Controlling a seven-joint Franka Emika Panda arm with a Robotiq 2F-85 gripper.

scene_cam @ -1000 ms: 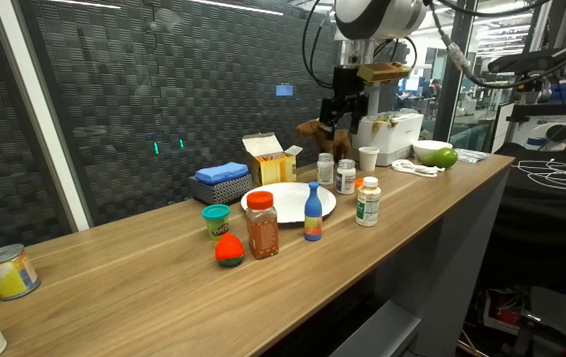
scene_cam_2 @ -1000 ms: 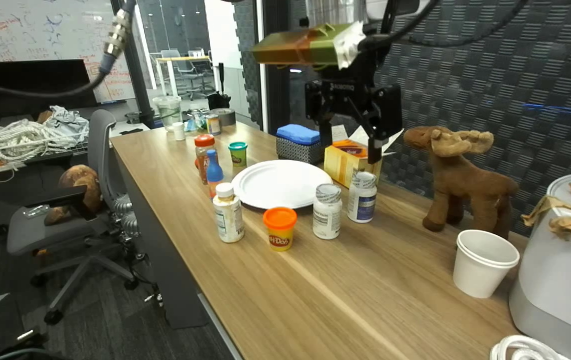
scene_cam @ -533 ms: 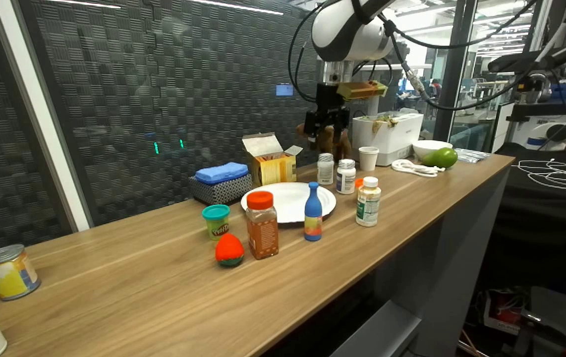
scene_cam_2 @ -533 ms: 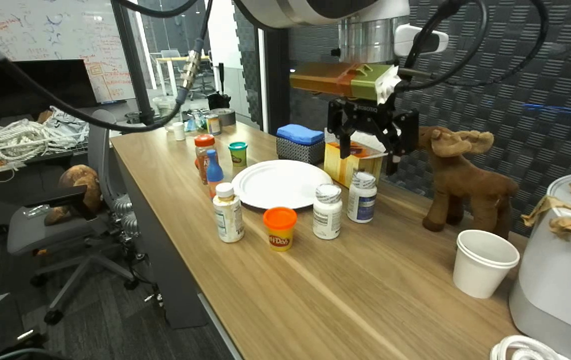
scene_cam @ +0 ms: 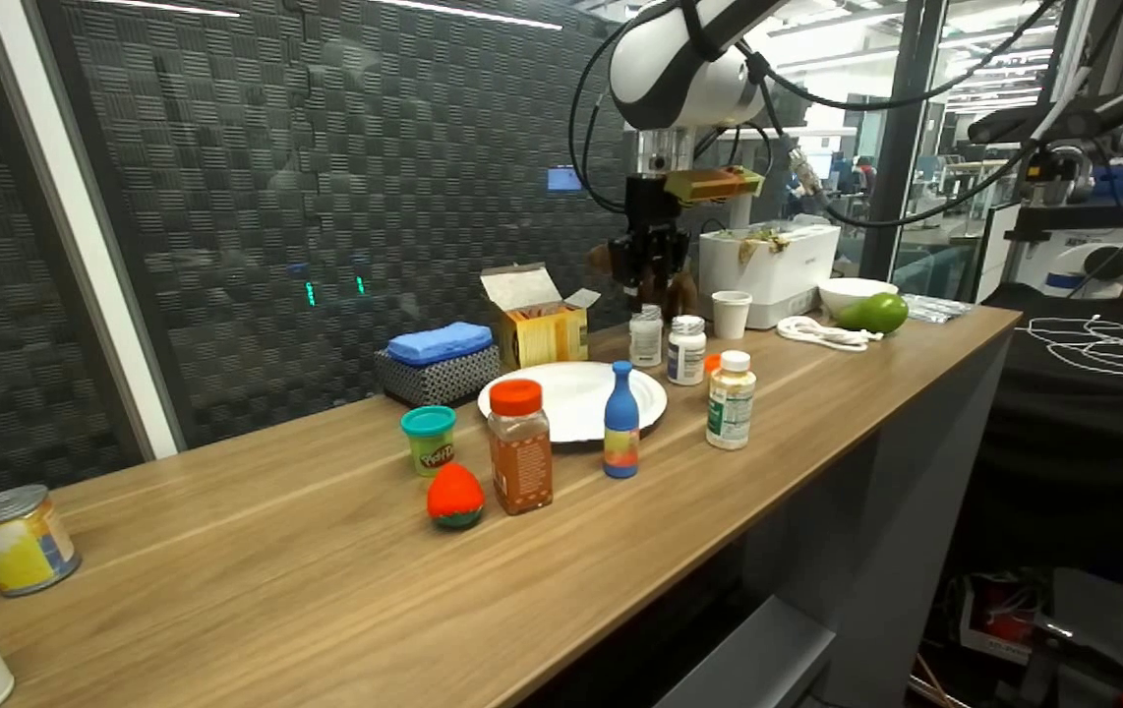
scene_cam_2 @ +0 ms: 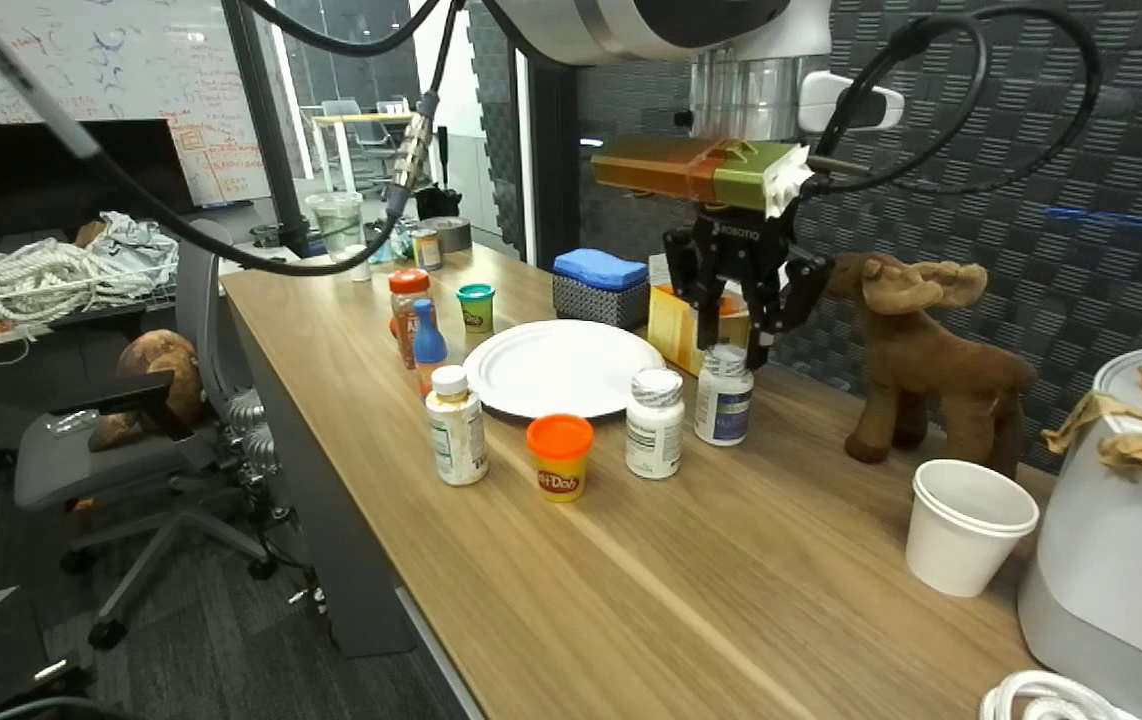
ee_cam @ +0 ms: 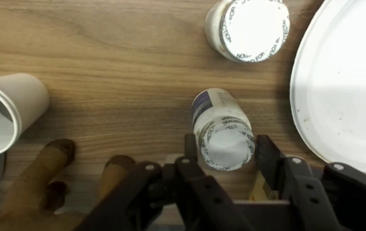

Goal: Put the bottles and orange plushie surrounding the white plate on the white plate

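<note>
Wrist view, gripper (ee_cam: 226,144) astride cyl. white btl (ee_cam: 224,110), can't tell if clamped, rnd plate (ee_cam: 343,89), woodgrain tbl (ee_cam: 122,106)

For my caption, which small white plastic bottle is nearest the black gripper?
The white bottle nearest the yellow cardboard box: in the wrist view, its top shows between the gripper's fingers.
</note>
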